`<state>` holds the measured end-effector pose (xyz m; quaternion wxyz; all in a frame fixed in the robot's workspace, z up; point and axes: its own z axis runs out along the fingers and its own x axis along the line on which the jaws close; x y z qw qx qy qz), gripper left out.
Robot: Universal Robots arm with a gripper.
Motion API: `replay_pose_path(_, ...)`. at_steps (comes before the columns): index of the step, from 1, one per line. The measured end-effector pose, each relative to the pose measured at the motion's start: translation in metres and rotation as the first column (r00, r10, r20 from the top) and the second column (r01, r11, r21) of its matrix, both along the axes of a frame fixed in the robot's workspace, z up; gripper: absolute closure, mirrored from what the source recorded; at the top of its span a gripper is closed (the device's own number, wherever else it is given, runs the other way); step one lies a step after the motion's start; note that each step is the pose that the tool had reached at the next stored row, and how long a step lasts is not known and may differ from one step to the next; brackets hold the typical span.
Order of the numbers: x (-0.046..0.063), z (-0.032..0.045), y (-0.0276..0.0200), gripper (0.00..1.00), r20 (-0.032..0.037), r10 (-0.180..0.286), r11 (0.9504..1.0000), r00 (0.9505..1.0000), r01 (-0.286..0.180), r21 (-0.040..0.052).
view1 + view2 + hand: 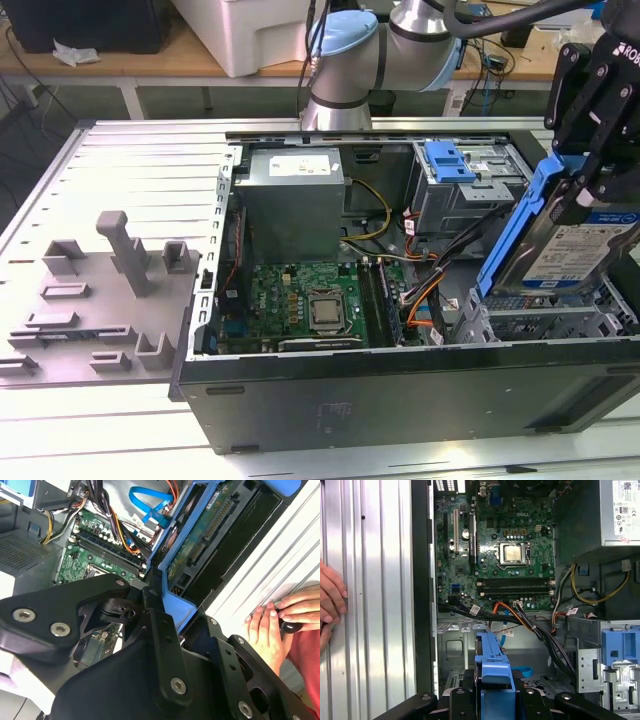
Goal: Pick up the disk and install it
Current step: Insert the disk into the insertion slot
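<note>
The disk [580, 250], a silver drive with a white-and-blue label in a bright blue carrier rail [522, 220], hangs tilted over the drive bay [545, 318] at the exterior view's right end of the open computer case [400, 395]. My black gripper [592, 165] is shut on its upper end. In the second wrist view the disk [205, 535] shows its green circuit-board underside, with the gripper [167, 617] clamped on the blue carrier. In the first wrist view the carrier's blue edge [492, 662] juts out from the gripper [492, 700] toward the case floor.
Inside the case lie a green motherboard [300, 300], a grey power supply box [295, 200], cable bundles [430, 280] and a small blue latch [450, 160]. A grey fixture plate [100, 280] sits at the exterior view's left. A person's hand [270, 625] rests on the ribbed table beside the case.
</note>
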<state>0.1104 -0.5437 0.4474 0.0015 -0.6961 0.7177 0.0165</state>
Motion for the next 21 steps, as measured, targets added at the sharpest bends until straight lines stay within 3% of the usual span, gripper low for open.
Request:
replay_pose_path(9,0.0,-0.0001,0.0,0.63,-0.0002,0.024,0.9995,0.9997,-0.024,-0.0182)
replay_pose_path(21,-0.0003,-0.0001,0.0,0.63,0.0034,0.025,0.9995,0.9997,-0.025,-0.0186)
